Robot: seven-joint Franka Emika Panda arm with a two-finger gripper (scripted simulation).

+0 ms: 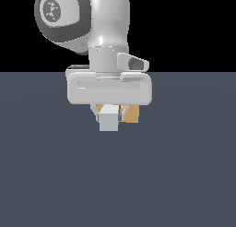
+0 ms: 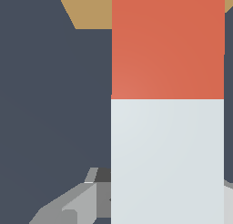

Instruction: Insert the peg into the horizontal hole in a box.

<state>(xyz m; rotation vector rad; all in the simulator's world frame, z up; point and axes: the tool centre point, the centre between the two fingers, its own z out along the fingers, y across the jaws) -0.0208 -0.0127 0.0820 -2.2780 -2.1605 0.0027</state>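
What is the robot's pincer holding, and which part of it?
The pincer holds the long peg, gripping its pale grey-white end. The orange-red end points away towards the tan box.

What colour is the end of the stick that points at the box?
Orange-red. The peg is pale grey-white otherwise; the wrist view shows it best.

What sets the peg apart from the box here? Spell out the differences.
Colour: the peg is pale grey-white with an orange-red end; the box is plain tan. State: the peg sits in the gripper, off the floor; the box is held by nothing. Visibility: the peg fills the wrist view; the box shows only partly behind it. Both have flat, straight-edged faces.
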